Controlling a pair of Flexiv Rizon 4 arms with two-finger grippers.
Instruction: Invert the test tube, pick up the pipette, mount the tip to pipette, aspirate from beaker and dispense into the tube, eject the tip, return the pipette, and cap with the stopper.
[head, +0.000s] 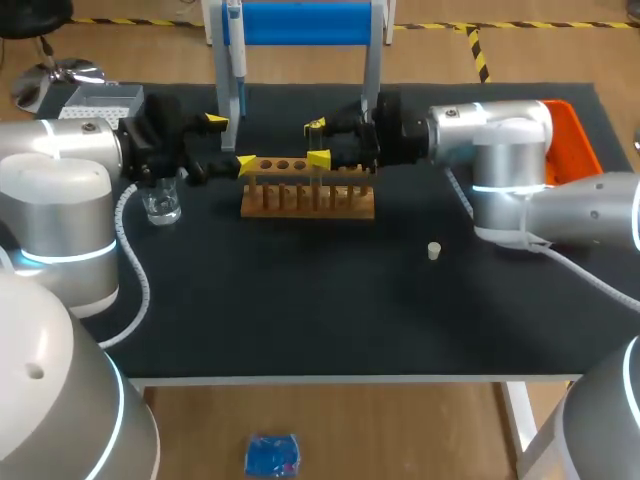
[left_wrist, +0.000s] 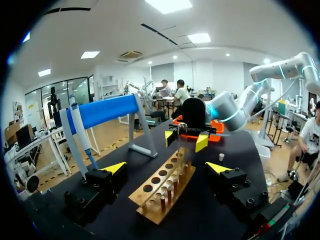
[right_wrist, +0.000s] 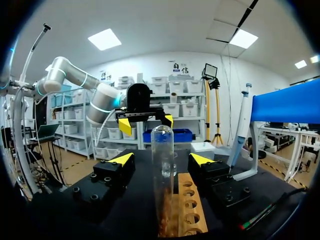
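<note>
A clear test tube (right_wrist: 162, 150) stands round end up in the wooden rack (head: 307, 197), just right of its middle. My right gripper (right_wrist: 161, 160) straddles the tube with its fingers open, a gap showing on each side. My left gripper (head: 230, 142) is open at the rack's left end, facing the right gripper (head: 317, 142); the rack (left_wrist: 162, 192) lies between its fingers untouched. The pipette (head: 235, 40) hangs on the blue stand behind the rack. A glass beaker (head: 160, 203) sits under my left arm. The small white stopper (head: 434, 250) lies on the mat to the right.
A tip box (head: 100, 100) sits at the back left corner. An orange bin (head: 570, 140) is at the back right, behind my right arm. The dark mat in front of the rack holds only the stopper.
</note>
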